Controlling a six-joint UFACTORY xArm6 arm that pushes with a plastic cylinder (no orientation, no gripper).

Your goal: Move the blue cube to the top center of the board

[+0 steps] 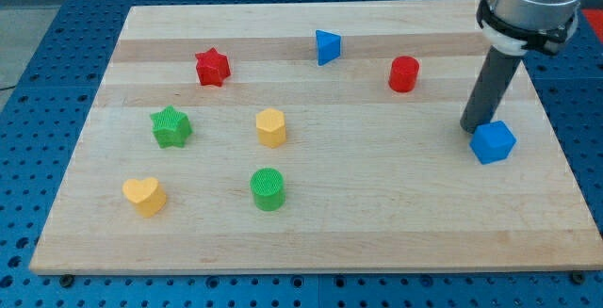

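Observation:
The blue cube (493, 142) sits on the wooden board (311, 233) at the view's right, about mid-height. My tip (472, 126) rests on the board just to the left of and slightly above the cube, touching or nearly touching its upper-left corner. The rod rises from there toward the view's top right.
A blue triangular block (326, 46) lies near the top centre. A red cylinder (403, 73) is left of the rod. A red star (213, 67), green star (171, 126), yellow hexagonal block (270, 127), green cylinder (268, 188) and yellow heart (144, 195) lie on the left half.

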